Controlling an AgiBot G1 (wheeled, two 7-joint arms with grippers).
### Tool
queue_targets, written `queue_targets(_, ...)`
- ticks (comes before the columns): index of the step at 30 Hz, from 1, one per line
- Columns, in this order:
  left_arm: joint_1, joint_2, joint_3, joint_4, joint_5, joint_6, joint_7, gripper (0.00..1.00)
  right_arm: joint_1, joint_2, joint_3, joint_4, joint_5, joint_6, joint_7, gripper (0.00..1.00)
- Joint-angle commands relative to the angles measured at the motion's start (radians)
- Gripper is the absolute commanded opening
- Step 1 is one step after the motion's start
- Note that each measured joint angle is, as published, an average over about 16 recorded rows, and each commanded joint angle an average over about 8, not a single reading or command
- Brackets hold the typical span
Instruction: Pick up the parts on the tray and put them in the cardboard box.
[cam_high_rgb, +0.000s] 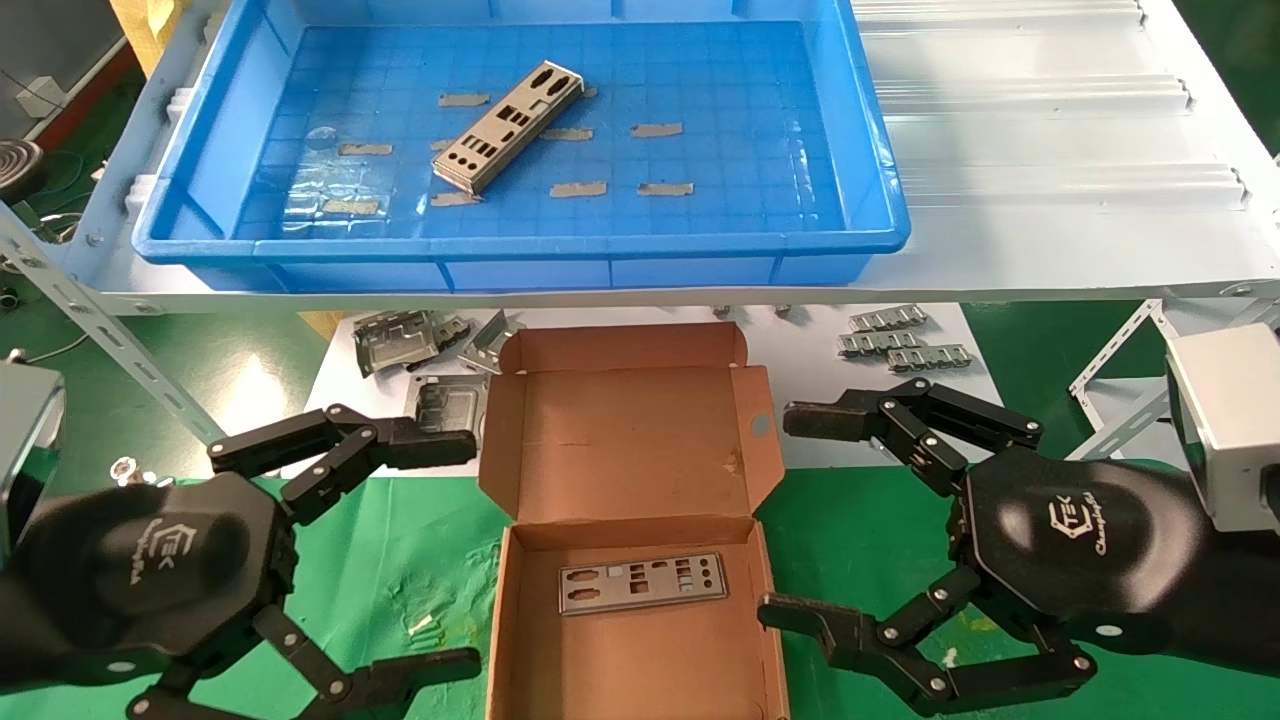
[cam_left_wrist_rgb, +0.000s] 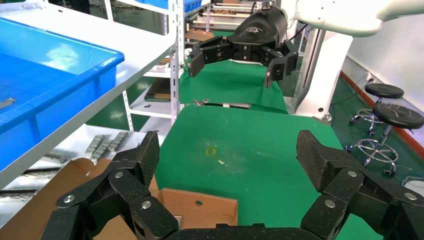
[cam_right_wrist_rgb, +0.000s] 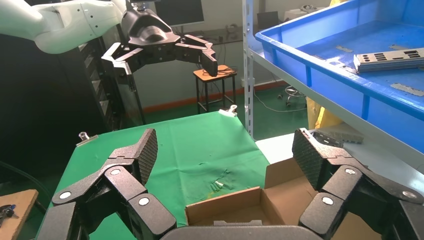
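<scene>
- Green cloth covers the counter (cam_high_rgb: 420, 560) in the lower part of your head view — above it a white shelf (cam_high_rgb: 1050, 200) carries the tray (cam_high_rgb: 520, 255).
- You see one of the parts (cam_high_rgb: 508, 127) lying diagonally in the tray, upper middle of the frame, among grey tape scraps (cam_high_rgb: 657, 130).
- Another part (cam_high_rgb: 642, 582) lies flat in the cardboard box (cam_high_rgb: 520, 430), lower centre, lid open.
- Your left gripper (cam_high_rgb: 475, 545) hovers just left of the box, spread wide and grasping nothing.
- Your right gripper (cam_high_rgb: 772, 515) hovers just right of it — likewise released.
</scene>
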Motion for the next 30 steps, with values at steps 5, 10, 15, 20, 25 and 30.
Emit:
queue_targets(5, 0.000, 0.000, 0.000, 0.000, 0.000, 0.000, 0.000, 1.00, 0.000, 0.000, 0.000, 0.000, 0.000, 0.000, 0.000, 1.00)
queue_targets(10, 0.000, 0.000, 0.000, 0.000, 0.000, 0.000, 0.000, 1.00, 0.000, 0.000, 0.000, 0.000, 0.000, 0.000, 0.000, 1.00)
queue_targets(15, 0.000, 0.000, 0.000, 0.000, 0.000, 0.000, 0.000, 1.00, 0.000, 0.000, 0.000, 0.000, 0.000, 0.000, 0.000, 1.00)
queue_targets(20, 0.000, 0.000, 0.000, 0.000, 0.000, 0.000, 0.000, 1.00, 0.000, 0.000, 0.000, 0.000, 0.000, 0.000, 0.000, 1.00)
queue_targets(25, 0.000, 0.000, 0.000, 0.000, 0.000, 0.000, 0.000, 1.00, 0.000, 0.000, 0.000, 0.000, 0.000, 0.000, 0.000, 1.00)
queue_targets(30, 0.000, 0.000, 0.000, 0.000, 0.000, 0.000, 0.000, 1.00, 0.000, 0.000, 0.000, 0.000, 0.000, 0.000, 0.000, 1.00)
